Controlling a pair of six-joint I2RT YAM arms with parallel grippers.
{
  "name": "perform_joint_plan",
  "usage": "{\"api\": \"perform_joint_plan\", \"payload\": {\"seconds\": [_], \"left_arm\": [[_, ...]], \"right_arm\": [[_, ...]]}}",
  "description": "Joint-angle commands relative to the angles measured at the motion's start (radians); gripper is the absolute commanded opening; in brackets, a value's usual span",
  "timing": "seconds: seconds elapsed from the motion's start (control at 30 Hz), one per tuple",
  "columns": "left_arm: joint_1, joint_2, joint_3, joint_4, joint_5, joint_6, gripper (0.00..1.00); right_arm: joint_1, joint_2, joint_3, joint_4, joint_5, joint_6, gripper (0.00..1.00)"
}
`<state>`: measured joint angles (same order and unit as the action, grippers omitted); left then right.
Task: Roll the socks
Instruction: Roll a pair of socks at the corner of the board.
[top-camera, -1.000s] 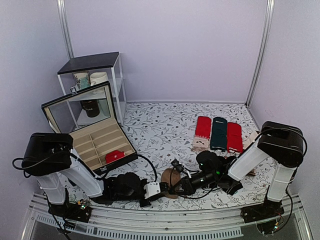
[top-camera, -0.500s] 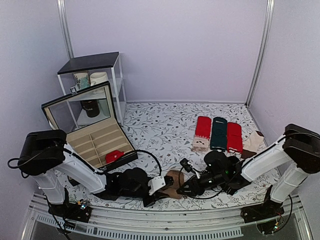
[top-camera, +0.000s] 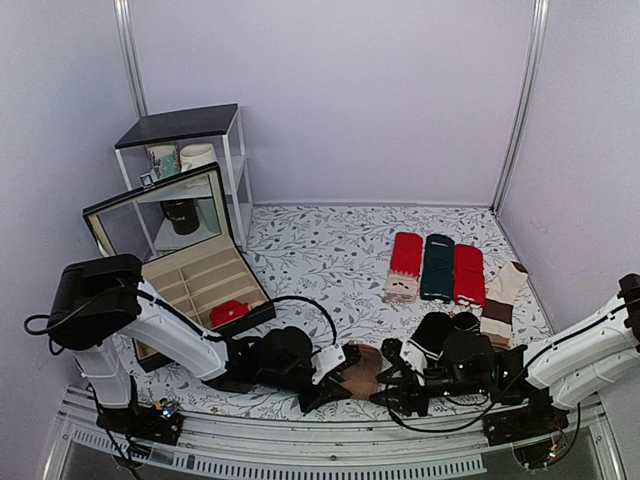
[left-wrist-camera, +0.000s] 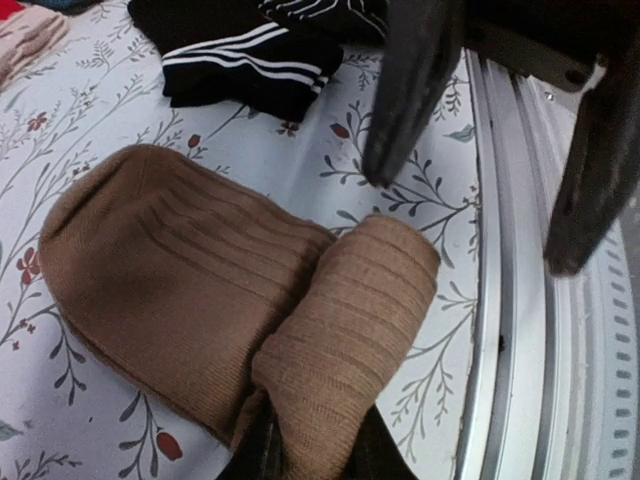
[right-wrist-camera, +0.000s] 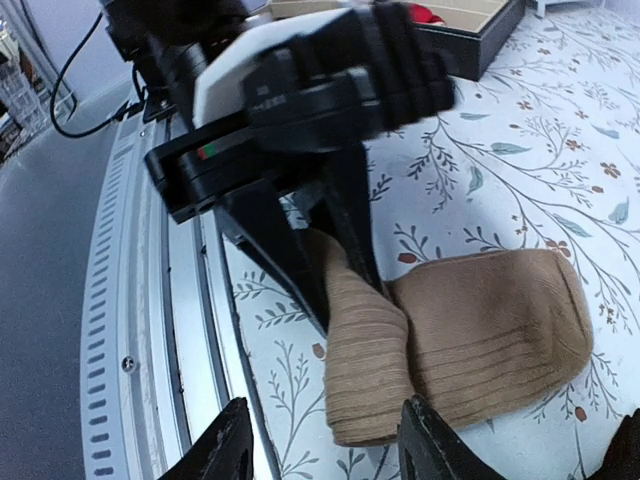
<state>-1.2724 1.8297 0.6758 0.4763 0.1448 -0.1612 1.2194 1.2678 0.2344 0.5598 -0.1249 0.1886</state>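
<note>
The brown socks (top-camera: 365, 368) lie as a thick folded bundle near the table's front edge. One ribbed end (left-wrist-camera: 350, 320) sticks out from the wider part (left-wrist-camera: 170, 270). My left gripper (left-wrist-camera: 312, 448) is shut on that ribbed end, its dark fingers (left-wrist-camera: 262, 452) showing on either side at the bottom of the left wrist view. In the top view my left gripper (top-camera: 332, 378) sits just left of the bundle. My right gripper (right-wrist-camera: 328, 440) stands open, its fingers (right-wrist-camera: 228, 445) raised clear of the ribbed end (right-wrist-camera: 365, 370) with nothing between them. From above, my right gripper (top-camera: 396, 384) is just right of the bundle.
An open compartment box (top-camera: 195, 285) holds a red bundle (top-camera: 230, 312) at the left. Red and dark green flat socks (top-camera: 437, 268) lie at the back right, a striped tan sock (top-camera: 500, 300) beside them. Black striped socks (left-wrist-camera: 250, 60) are close by. The metal rail (top-camera: 320, 455) runs along the front.
My left gripper has closed on the socks' ribbed end and shifted right with the bundle. My right gripper has let go, opened and drawn back to the right.
</note>
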Motion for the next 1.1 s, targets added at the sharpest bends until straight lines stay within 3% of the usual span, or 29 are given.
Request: {"api": "perform_joint_plan", "payload": {"seconds": [0.0, 0.37, 0.6, 0.83, 0.93, 1.07], "left_arm": [[0.003, 0.115, -0.045, -0.304, 0.068, -0.04, 0.0], [0.009, 0.12, -0.046, -0.301, 0.074, -0.044, 0.0], [0.008, 0.127, -0.05, -0.289, 0.079, -0.044, 0.0], [0.008, 0.113, -0.057, -0.281, 0.059, -0.041, 0.0], [0.01, 0.091, -0.064, -0.262, 0.038, -0.041, 0.0], [0.01, 0.071, -0.054, -0.233, 0.018, -0.026, 0.13]], "right_arm": [[0.08, 0.014, -0.011, 0.076, 0.134, -0.137, 0.5], [0.139, 0.215, 0.078, 0.067, 0.277, -0.163, 0.51], [0.139, 0.234, 0.07, 0.035, 0.295, -0.066, 0.42], [0.14, 0.305, 0.077, -0.006, 0.252, 0.03, 0.28], [0.146, 0.33, 0.071, -0.017, 0.241, 0.089, 0.14], [0.145, 0.329, 0.043, -0.023, 0.228, 0.177, 0.05]]}}
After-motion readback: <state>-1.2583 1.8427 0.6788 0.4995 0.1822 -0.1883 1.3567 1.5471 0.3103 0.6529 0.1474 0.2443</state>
